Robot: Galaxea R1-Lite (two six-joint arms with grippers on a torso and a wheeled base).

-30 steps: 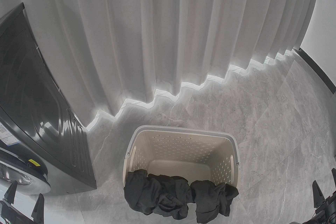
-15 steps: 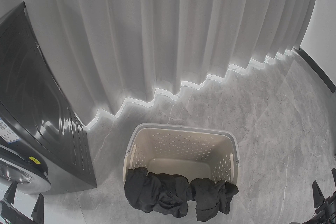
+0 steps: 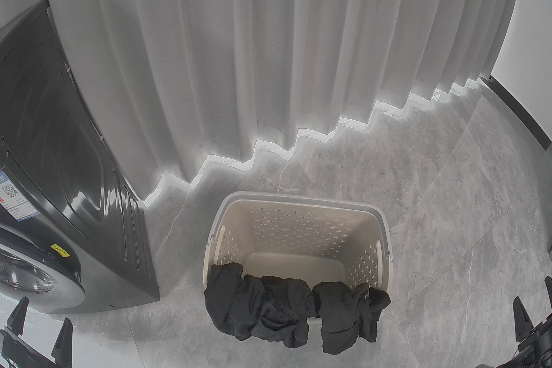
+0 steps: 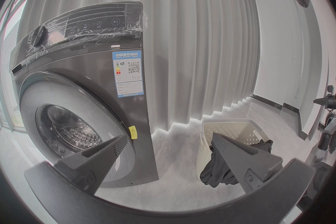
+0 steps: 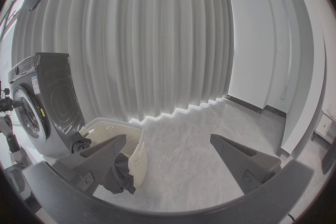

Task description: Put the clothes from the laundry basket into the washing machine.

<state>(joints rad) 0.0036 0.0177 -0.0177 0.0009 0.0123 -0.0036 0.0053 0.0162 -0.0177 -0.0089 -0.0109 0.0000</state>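
1. Head view, 9 o'clock: the dark washing machine (image 3: 63, 173) stands on the grey floor (image 3: 460, 185), its far side close to the curtain. Its round door (image 3: 26, 277) sits closed against the front. A printed label (image 3: 12, 196) and a small yellow sticker (image 3: 58, 250) are stuck on the front beside the door.
2. At 7 o'clock the left jaws hang low, just in front of the door. They are released and spread wide, with nothing between them. In the left wrist view one finger stands before the door glass and the other before the basket.
3. At 6 o'clock the cream laundry basket (image 3: 299, 201) stands upright on the floor. It has perforated walls and a grey rim. It is near the machine's corner but apart from it.
4. The black clothes (image 3: 287, 309) lie bunched over the basket's near rim. Part of them is inside, and part hangs down the outer wall. Neither pair of jaws touches them.
5. From 10 to 2 o'clock, behind the basket, a pale pleated curtain (image 3: 276, 41) falls to the floor, with a bright strip of light along its hem.
6. At 3 o'clock a white wall with a dark skirting board (image 3: 517, 104) meets the floor.
7. At 4 o'clock the right jaws hang low, well apart from the basket. They are released, spread wide and empty. The right wrist view shows them parted over bare floor, with the basket behind one finger.
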